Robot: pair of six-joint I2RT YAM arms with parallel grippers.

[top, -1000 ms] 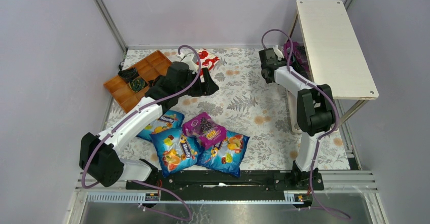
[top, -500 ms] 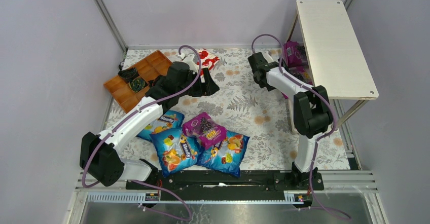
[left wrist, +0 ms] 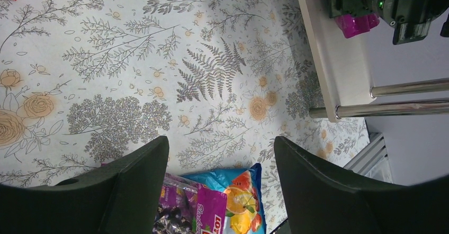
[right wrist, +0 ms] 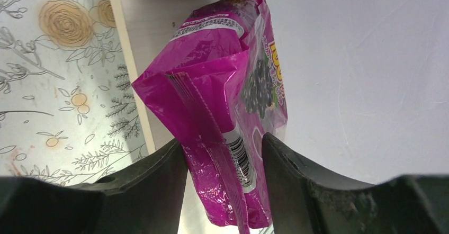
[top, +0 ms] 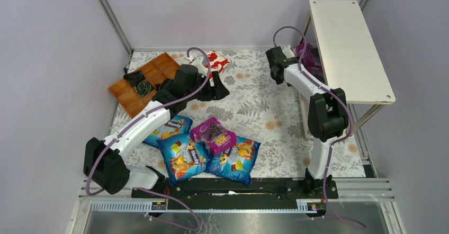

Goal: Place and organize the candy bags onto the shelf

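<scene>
On the lower board of the shelf (right wrist: 132, 33), the magenta grape bag (right wrist: 212, 80) stood between the part-open jaws of the right gripper (right wrist: 222, 154), its long axis pointing straight ahead; whether they pinched it, I could not tell. The left gripper (left wrist: 219, 176), wide open and empty, was nearer the heaped candy bags (top: 182, 160).

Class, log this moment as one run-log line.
phase: shelving | right fingers: part-open around purple bag on lower shelf board | left fingers: open, empty, above table | waiting: four-bag pile
</scene>
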